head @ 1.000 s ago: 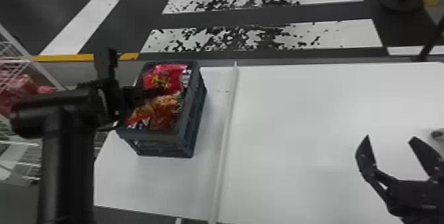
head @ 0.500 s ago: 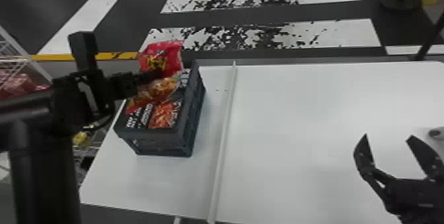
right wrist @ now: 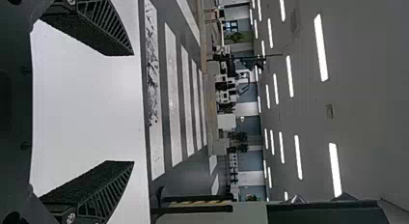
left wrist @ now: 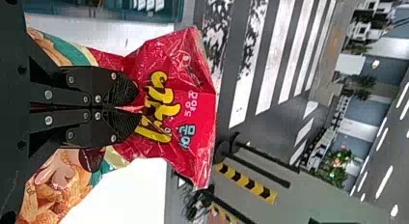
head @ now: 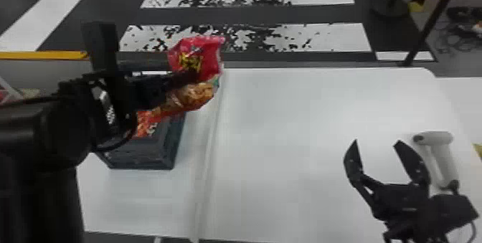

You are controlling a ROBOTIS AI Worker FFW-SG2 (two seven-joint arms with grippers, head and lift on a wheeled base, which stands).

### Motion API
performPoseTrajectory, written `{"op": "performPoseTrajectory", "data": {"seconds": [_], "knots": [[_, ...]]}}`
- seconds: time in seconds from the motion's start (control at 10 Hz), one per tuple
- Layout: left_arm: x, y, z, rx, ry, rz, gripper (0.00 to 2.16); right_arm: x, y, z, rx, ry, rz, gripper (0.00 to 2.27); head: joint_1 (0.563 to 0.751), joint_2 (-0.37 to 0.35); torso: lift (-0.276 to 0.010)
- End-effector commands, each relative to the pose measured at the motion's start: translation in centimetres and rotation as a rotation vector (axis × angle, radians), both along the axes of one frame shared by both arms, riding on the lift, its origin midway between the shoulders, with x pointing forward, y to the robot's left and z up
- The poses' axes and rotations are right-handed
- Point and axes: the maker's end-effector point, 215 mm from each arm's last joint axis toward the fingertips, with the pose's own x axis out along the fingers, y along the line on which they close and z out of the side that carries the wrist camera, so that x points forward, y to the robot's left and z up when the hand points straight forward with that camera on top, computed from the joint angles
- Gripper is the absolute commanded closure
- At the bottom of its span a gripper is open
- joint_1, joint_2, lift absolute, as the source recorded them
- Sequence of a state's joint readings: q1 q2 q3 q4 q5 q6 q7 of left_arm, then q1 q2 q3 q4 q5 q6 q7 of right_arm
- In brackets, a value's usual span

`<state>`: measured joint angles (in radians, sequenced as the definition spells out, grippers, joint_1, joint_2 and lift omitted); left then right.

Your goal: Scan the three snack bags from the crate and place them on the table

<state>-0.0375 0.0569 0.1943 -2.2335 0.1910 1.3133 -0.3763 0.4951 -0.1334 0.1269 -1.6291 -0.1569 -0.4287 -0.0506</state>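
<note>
My left gripper [head: 190, 75] holds a red snack bag [head: 209, 57] up above the right side of the dark crate [head: 143, 156]. In the left wrist view, the left gripper [left wrist: 128, 108] is shut on the bag [left wrist: 193, 74], pinching its upper part. Another orange-red bag [head: 146, 122] shows at the crate, partly behind my left arm. Over the right part of the white table [head: 305, 124], my right gripper [head: 376, 145] stands open with nothing between its fingers; in the right wrist view the gripper [right wrist: 132, 108] has its fingers wide apart. A white scanner [head: 443, 160] is just right of it.
A raised white strip [head: 211, 145] runs front to back between the crate and the larger tabletop. Beyond the table's far edge lies a floor with white stripes, and a dark post [head: 430, 23] stands at the back right.
My left gripper has lifted the red bag out of the crate and carried it up and to the right. The right gripper has stayed open in nearly the same place.
</note>
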Motion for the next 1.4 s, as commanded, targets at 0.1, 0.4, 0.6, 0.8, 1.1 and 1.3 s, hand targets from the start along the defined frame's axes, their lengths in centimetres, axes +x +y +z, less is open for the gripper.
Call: {"op": "performPoseTrajectory", "data": {"seconds": [0.1,0.4,0.6,0.8,1.1,1.3], "knots": [[-1.4,-10.0,-3.0,-0.002,0.066,-0.129,2.14,-0.3,-0.5,0.3,-0.001,-0.005,-0.008,0.08,0.695,-0.035,-0.062],[-4.6,-17.6,-9.2,0.092,0.155,-0.214,2.14,-0.3,-0.9,0.2,-0.002,-0.003,-0.018,0.08,0.695,-0.166,-0.062],[-5.8,-21.7,-12.1,0.124,0.13,-0.229,2.14,-0.3,-1.0,0.3,-0.002,-0.005,-0.021,0.08,0.695,-0.237,-0.062],[-6.4,-24.8,-14.5,0.138,0.099,-0.231,2.14,-0.3,-1.3,0.1,-0.001,0.0,-0.028,0.09,0.695,-0.284,-0.062],[-6.8,-25.8,-17.0,0.103,0.093,-0.209,0.0,-0.2,-2.0,0.2,0.002,0.0,-0.043,0.09,0.695,-0.339,-0.062],[-6.9,-25.5,-16.6,0.086,0.078,-0.188,0.03,-0.2,-2.1,0.1,0.007,0.003,-0.046,0.09,0.695,-0.35,-0.062]]}}
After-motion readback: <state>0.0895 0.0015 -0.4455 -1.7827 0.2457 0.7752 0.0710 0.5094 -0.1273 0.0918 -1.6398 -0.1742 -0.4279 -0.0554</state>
